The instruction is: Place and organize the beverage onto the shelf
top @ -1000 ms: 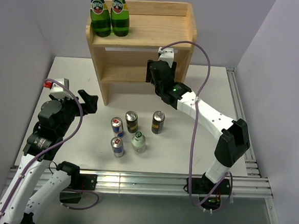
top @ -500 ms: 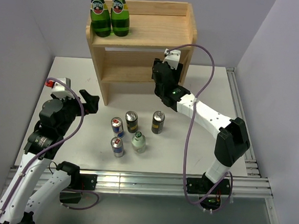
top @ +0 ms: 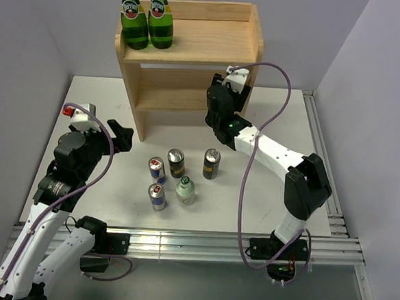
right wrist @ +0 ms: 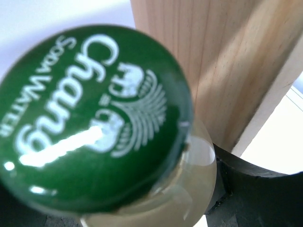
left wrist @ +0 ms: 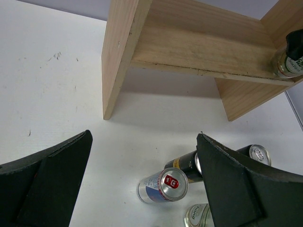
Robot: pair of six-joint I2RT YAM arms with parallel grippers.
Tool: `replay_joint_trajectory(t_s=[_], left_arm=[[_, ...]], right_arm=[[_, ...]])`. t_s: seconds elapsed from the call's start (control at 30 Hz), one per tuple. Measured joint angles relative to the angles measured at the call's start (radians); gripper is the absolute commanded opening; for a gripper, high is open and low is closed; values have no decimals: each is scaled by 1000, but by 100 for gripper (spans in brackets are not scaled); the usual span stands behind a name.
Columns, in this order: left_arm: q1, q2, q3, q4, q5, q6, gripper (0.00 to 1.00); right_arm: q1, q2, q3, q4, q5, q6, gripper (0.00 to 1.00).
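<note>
Five drinks stand upright on the bench (top: 108,92), grouped mid-bench a bit toward the near edge. Two blue-silver-red cans (top: 156,169) (top: 157,196) are on the group's L side, one behind the other. Two black-and-yellow cans (top: 176,163) (top: 211,163) make the far row. The loose bottle (top: 185,189), green cap, is just beside the nearer blue can.

The shelf (top: 207,41) sits at the far edge, approx centre. Two large green bottles (top: 134,22) (top: 160,22) stand side by side at the L end of its top tier.

The R arm reaches in under the top tier at the shelf's R end. The right gripper (top: 217,100) is pinching the held bottle (right wrist: 94,123), the sixth drink, w/ dark fingers (right wrist: 246,189) against its side. Its green cap reads "Chang soda water". From the L wrist cam that bottle (left wrist: 285,64) shows at the R end of the lower tier, close to the side panel. Can't tell if its base touches the board.

The left gripper (left wrist: 144,137) hovers over the L side of the bench, spread wide, nothing in it, pointed toward the shelf's L panel.
</note>
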Motion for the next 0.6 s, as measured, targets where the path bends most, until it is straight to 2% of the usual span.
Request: replay_joint_trajectory(t_s=[0.37, 0.4, 0.47, 0.5, 0.57, 0.6], left_arm=[[0, 2, 0, 0, 0, 0, 99], [0, 2, 0, 0, 0, 0, 99], [0, 2, 0, 0, 0, 0, 99], [0, 2, 0, 0, 0, 0, 99], [0, 2, 0, 0, 0, 0, 99], [0, 2, 0, 0, 0, 0, 99]], right_arm=[[-5, 81, 53, 37, 41, 24, 0], [-5, 82, 53, 37, 42, 28, 3], [-5, 85, 58, 32, 44, 37, 21], [-5, 87, 61, 29, 47, 41, 47], [-5, 91, 67, 24, 53, 47, 68], [-5, 92, 68, 22, 54, 49, 83]])
